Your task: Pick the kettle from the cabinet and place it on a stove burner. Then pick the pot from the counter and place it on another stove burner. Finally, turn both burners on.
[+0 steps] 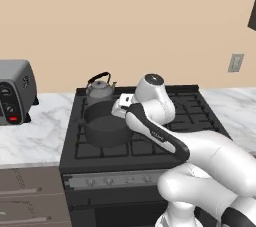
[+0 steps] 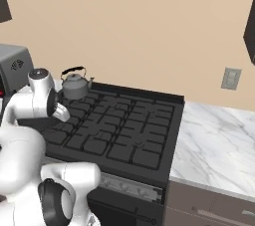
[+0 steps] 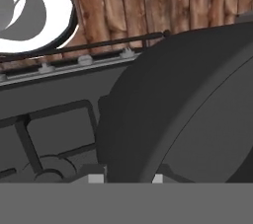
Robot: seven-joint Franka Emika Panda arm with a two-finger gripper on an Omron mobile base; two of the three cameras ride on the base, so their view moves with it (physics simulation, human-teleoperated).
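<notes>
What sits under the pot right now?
The pot is held just above the black burner grates at the stove's front left, just ahead of the kettle. The burner beneath it is covered.

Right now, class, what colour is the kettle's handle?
Black, clearest in the left base view: kettle.

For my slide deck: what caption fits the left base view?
Kettle sits on a stove burner, arm holding the pot above another.
</notes>
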